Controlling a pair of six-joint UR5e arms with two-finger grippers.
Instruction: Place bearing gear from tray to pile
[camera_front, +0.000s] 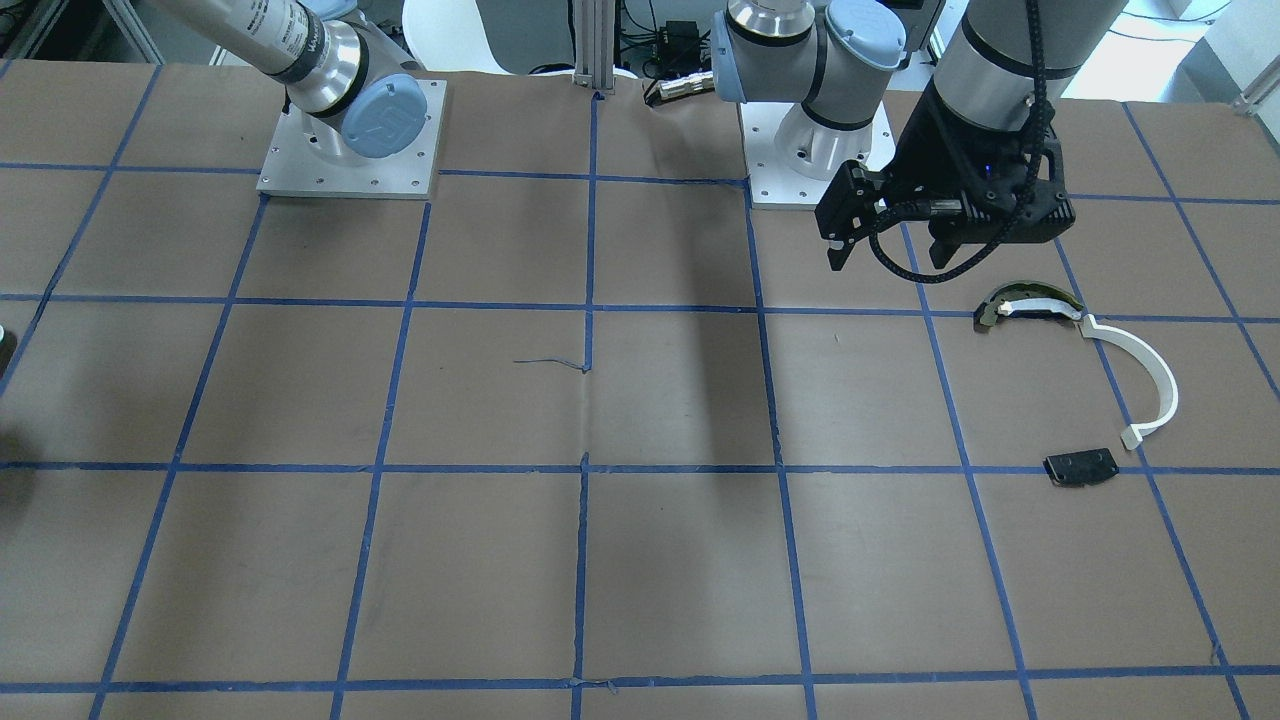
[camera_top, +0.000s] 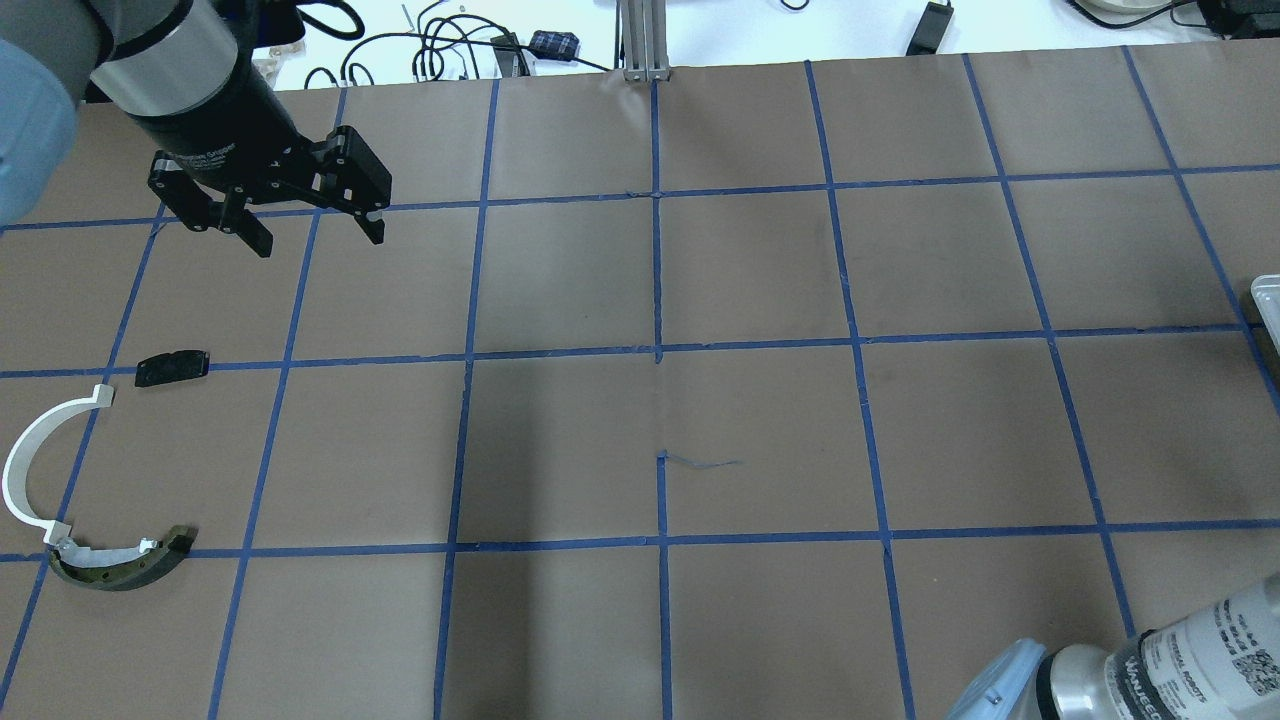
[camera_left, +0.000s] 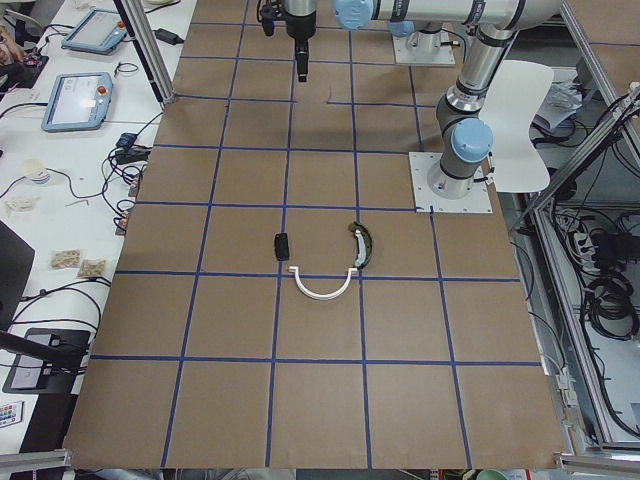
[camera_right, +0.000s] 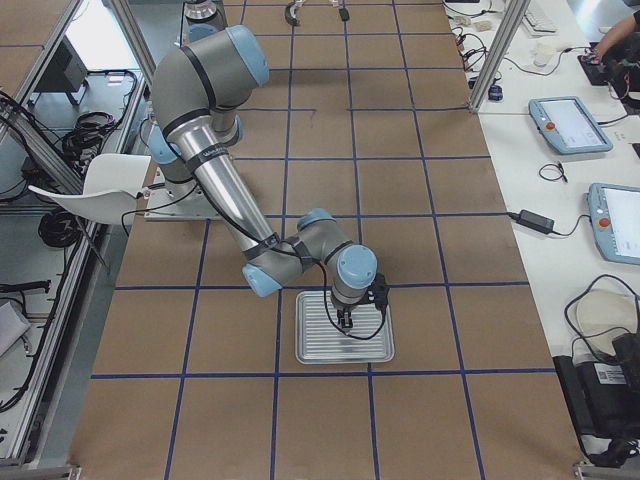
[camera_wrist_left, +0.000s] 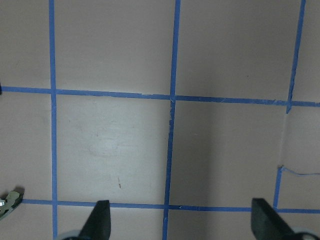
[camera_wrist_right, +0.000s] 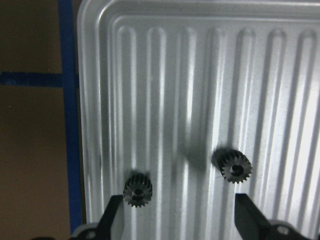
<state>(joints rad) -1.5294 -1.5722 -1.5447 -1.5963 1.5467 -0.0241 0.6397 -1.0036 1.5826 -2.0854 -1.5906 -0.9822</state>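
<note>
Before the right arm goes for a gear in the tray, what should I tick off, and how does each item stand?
1. Right claw open: ok, fingers spread above the tray.
2. Gears to pick: ok, the wrist view shows a lower gear and an upper gear in the tray.
3. One gear centred between the fingers: not ok, both sit within the span, neither in the middle.
4. Claw height above the gears: cannot tell.
5. Left claw out of the way: ok, open, empty, far from the tray.
6. Pile in place: ok, white arc strip, olive piece and black plate lie grouped together.
</note>
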